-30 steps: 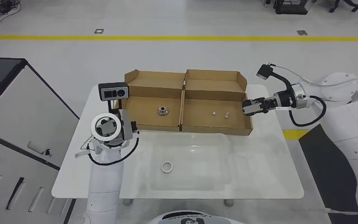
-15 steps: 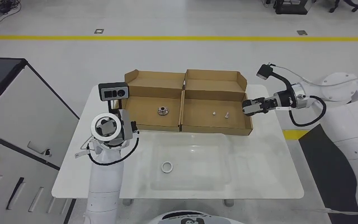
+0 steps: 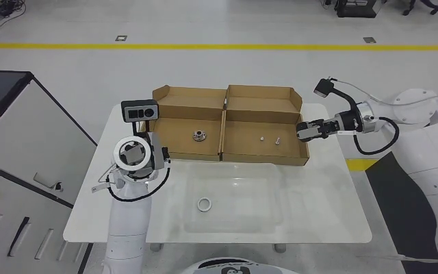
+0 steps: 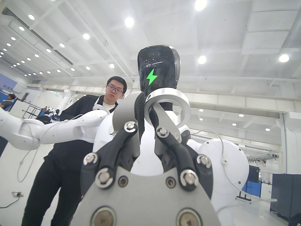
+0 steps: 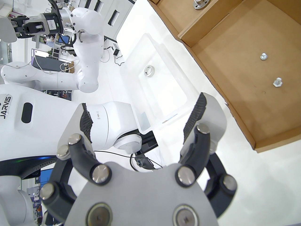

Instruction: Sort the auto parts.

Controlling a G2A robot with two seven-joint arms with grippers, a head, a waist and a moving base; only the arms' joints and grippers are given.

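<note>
Where the right gripper (image 5: 142, 114) hangs with its fingers spread wide and nothing between them, you have the white table (image 3: 328, 205) beneath it.

- Clear tray (image 3: 260, 198): one, on the table. It lies ahead of the right gripper's fingertips, on the robot's side of the boxes.
- Cardboard boxes: two, open, side by side and touching.
  - You will find the right-hand box (image 3: 263, 109) with its outer wall just beside the right gripper.
  - The left-hand box (image 3: 188, 103) lies farther from that gripper and near the left one.
- Left gripper (image 4: 147, 111): raised off the table by the left-hand box's outer corner, fingers turned upward. It is pinching a metal ring (image 4: 167, 109), one finger through the bore and the other against the outside of the rim.
- Flanged hub (image 5: 201, 1): one, on the floor of the left-hand box, apart from both grippers.
- Second ring (image 5: 148, 69): one, lying flat in the clear tray, toward the left gripper's end.
- Bolts: one small bolt (image 5: 263, 56) and a second bolt (image 5: 277, 81). Both are in the right-hand box, near each other but not touching, closer to your right gripper than the hub is.
- Label (image 5: 52, 24): one, small and white with dark print, on the left arm's wrist.
</note>
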